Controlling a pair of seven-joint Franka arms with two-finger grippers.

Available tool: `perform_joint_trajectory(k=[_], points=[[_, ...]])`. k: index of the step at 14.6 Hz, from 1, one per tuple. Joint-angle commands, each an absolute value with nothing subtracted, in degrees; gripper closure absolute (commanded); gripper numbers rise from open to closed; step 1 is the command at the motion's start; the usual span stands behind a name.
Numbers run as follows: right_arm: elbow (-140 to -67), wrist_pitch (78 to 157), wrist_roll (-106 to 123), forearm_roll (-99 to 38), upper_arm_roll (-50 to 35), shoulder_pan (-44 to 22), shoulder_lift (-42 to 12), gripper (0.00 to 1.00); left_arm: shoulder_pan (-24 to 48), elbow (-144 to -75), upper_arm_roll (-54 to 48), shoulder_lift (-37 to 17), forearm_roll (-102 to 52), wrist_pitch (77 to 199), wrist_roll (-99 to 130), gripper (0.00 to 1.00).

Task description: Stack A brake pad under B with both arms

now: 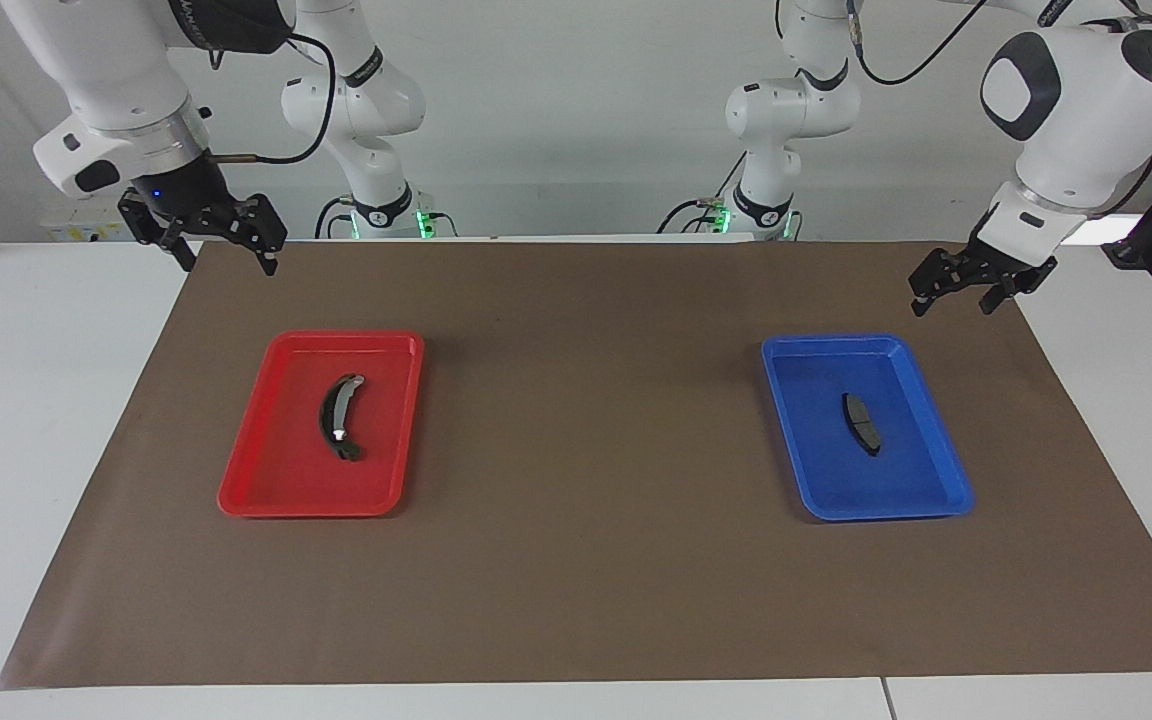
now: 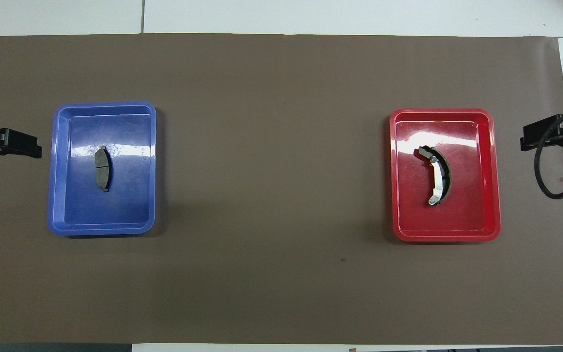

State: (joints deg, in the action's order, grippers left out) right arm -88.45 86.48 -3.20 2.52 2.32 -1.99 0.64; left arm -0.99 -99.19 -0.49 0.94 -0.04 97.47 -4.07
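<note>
At the left and right sides of the desk [image 1: 576, 600], both arms wait raised: the left pincer [image 1: 966, 290] hangs over the brown mat's side at the left arm's end, the right pincer [image 1: 216, 245] over the side at the right arm's end, each with jaws spread wide and holding nothing. A little farther in, the glossy blue plastic tray [image 1: 946, 480] holds the short dark grey flat brake pad A [image 1: 862, 422], lying about mid-tray. Level with it, toward the right arm's end, the glossy red plastic tray [image 1: 246, 480] holds the long curved black crescent B [image 1: 340, 417] with its silvery metal end.

Nothing is stacked yet, so the first step looks like fetching A. The left pincer should drop straight over the pad's middle and close across its narrow width, clear of the tray walls. The pad is thin, so a low grip matters.
</note>
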Motion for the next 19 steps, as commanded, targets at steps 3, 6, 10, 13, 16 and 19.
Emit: perform_joint_trajectory(k=[3, 6, 10, 13, 16, 19], points=[[-87.8, 86.0, -3.1, 1.4, 2.4, -1.5, 0.4, 0.0, -1.3, -99.5, -0.4, 1.6, -0.4, 98.1, -5.0, 0.01], [-87.8, 86.0, -3.1, 1.4, 2.4, -1.5, 0.4, 0.0, -1.4, -99.5, -0.4, 1.6, -0.4, 98.2, -5.0, 0.01], [-87.8, 86.0, -3.1, 1.4, 2.4, -1.5, 0.4, 0.0, -1.2, -99.8, -0.4, 1.6, -0.4, 99.0, -4.7, 0.01], [-87.8, 86.0, -3.1, 1.4, 2.4, -1.5, 0.4, 0.0, -1.1, -100.8, -0.4, 1.8, -0.4, 101.2, -4.6, 0.01], [-87.8, 86.0, -3.1, 1.4, 2.4, -1.5, 0.4, 0.0, -0.9, -101.3, -0.4, 1.8, -0.4, 102.7, -4.4, 0.01], [-87.9, 86.0, -3.2, 1.4, 2.4, -1.5, 0.4, 0.0, -0.9, -103.4, -0.4, 2.5, -0.4, 105.4, -4.4, 0.01]])
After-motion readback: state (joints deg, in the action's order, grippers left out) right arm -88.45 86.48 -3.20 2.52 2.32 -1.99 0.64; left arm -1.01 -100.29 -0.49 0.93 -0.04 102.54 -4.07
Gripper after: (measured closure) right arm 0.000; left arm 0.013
